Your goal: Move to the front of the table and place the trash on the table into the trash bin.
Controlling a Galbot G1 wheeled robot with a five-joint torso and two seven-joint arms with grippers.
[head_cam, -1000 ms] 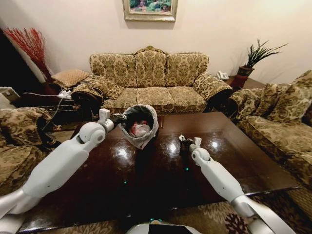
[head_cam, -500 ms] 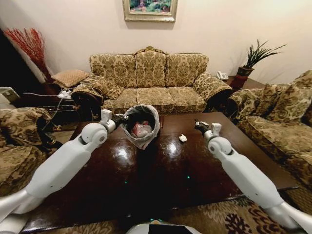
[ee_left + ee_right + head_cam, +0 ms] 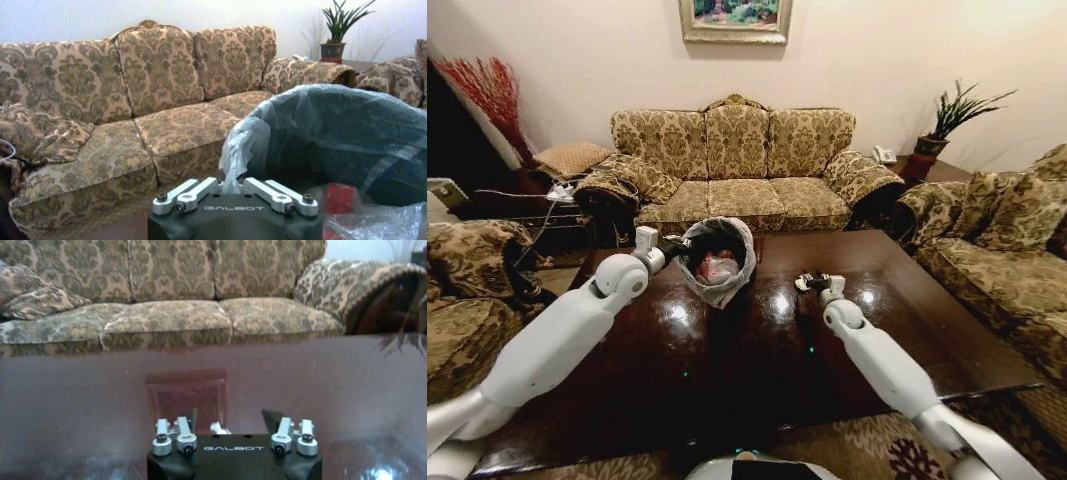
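The left gripper (image 3: 670, 243) was clenched on the rim of the trash bin (image 3: 717, 258), holding it tilted above the far left part of the table (image 3: 907, 310), with bagged trash (image 3: 716, 266) inside. The right gripper (image 3: 805, 283), fingers spread, stood at the white paper wad (image 3: 217, 427), right of the bin. Judgement: it should settle squarely over the wad, close fully, then lift straight before crossing to the bin.

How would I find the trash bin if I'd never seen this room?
Start at the big shiny dark table in front of the flowery sofa. Above the table's far left part, the left gripper holds up the trash bin. It is round and black with a crinkly grey plastic liner, and red and white trash shows inside.
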